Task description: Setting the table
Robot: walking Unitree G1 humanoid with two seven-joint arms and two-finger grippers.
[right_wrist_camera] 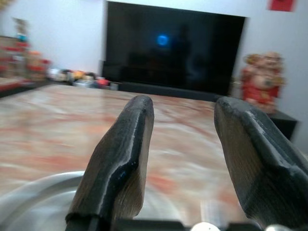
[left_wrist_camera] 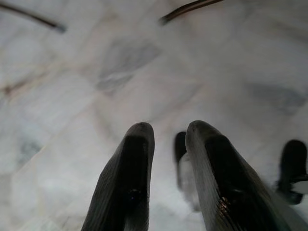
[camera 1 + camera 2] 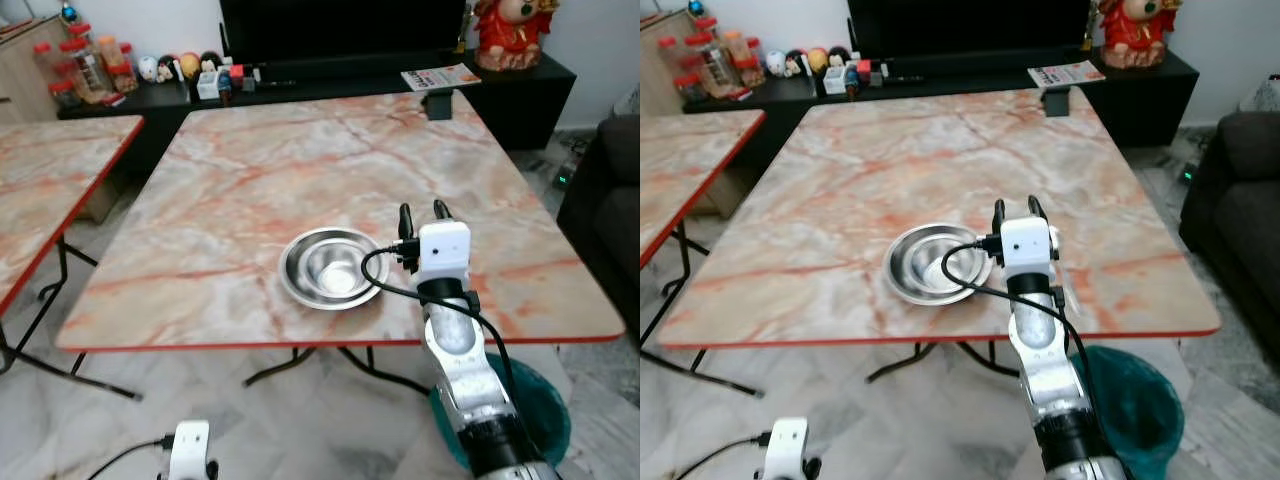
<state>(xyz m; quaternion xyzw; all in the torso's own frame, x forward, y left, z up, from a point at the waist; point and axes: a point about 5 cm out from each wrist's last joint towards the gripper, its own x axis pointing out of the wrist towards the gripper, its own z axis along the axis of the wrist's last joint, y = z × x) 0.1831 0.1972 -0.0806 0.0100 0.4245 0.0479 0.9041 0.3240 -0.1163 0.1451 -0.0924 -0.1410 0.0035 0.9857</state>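
Observation:
A shiny steel bowl (image 3: 333,268) rests on the pink marble table (image 3: 250,170), close to its near edge. My right gripper (image 3: 422,210) hovers just to the right of the bowl's rim, well above the tabletop. It is open, with nothing between its black fingers (image 1: 120,159). The bowl's rim (image 1: 33,192) appears blurred at the low edge of the right wrist view. My left gripper (image 2: 169,129) hangs idle low beside me over the marble floor, its fingers a narrow gap apart and holding nothing.
A second marble table (image 3: 50,180) stands at the left. Behind is a black TV console (image 3: 320,75) with jars, toys, a magazine and a red figurine (image 3: 510,35). A small dark object (image 3: 437,103) sits at the table's far edge. A teal bin (image 3: 545,400) and a sofa (image 3: 610,190) stand on the right.

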